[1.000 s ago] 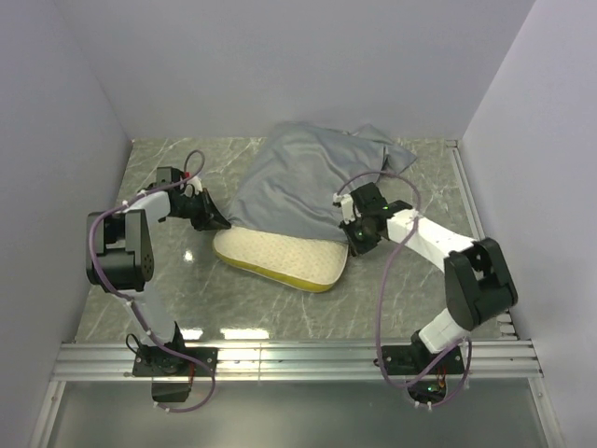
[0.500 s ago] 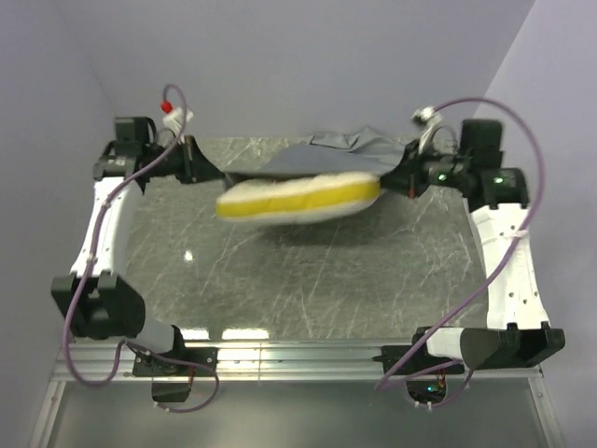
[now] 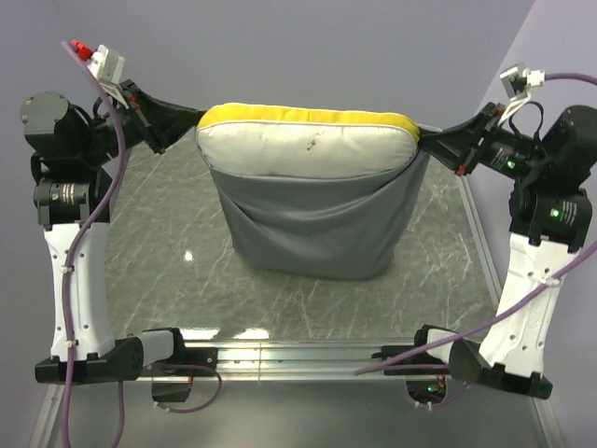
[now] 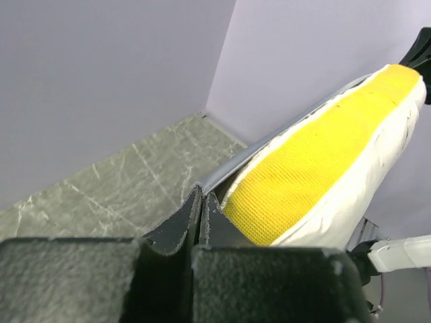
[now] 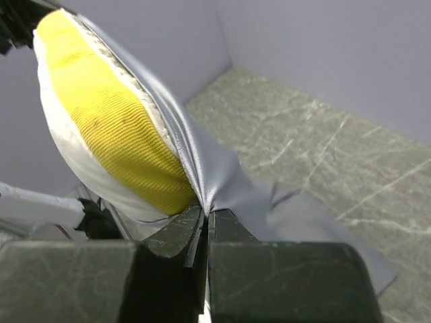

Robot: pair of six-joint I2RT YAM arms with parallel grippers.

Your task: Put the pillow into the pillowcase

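2 grippers [image 3: 191,119] [image 3: 433,140] on pillowcase [image 3: 317,229] corners — pillow [image 3: 308,147] partway in

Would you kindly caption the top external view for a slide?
Left gripper and right gripper hold up the blue-grey fabric pillowcase, cream-white yellow-banded pillow protruding above.

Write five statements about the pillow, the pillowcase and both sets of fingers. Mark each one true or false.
1. The pillowcase hangs held up between the two arms. True.
2. The pillow sits fully inside the pillowcase. False: its upper part sticks out of the opening.
3. The left fingers are shut on the grey fabric edge of the pillowcase. True.
4. The right fingers are open and hold nothing. False: they are shut on pillowcase fabric.
5. The pillow's yellow band faces downward. False: it faces up, at the top of the pillow.
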